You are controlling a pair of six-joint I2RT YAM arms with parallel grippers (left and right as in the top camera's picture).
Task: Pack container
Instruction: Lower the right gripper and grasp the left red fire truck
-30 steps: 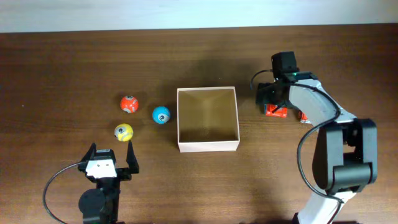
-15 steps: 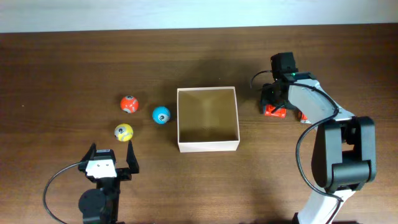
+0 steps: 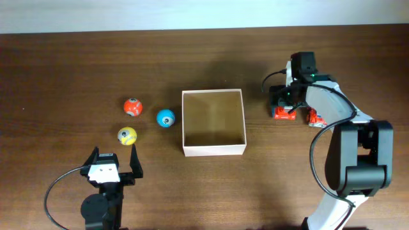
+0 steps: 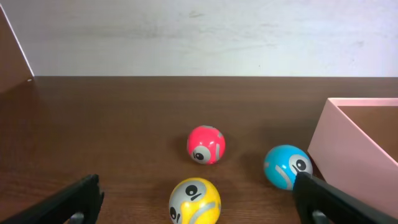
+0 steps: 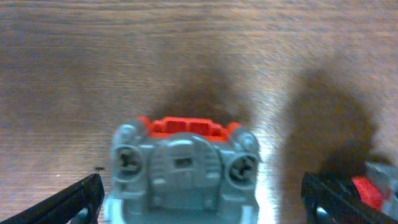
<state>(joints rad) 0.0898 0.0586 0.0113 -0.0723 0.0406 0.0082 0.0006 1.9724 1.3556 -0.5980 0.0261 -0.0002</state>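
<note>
Hovering toward the bench's right edge, right gripper [image 3: 285, 101] spread wide, a red-and-grey toy car [image 5: 185, 165] between its fingers, untouched. Container [image 3: 214, 149] sits mid-bench, open side up. Left gripper [image 3: 115, 155], also spread, sits at the near edge; yellow ball [image 3: 127, 135], orange ball [image 3: 132, 107] and blue ball [image 3: 165, 118] lie just beyond.

Balls [image 3: 165, 118] left of container [image 3: 214, 151], cars [image 3: 283, 114] right

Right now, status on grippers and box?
Left gripper open, short of yellow ball. Right gripper open over red car. Box empty. Second car close beside right gripper.
</note>
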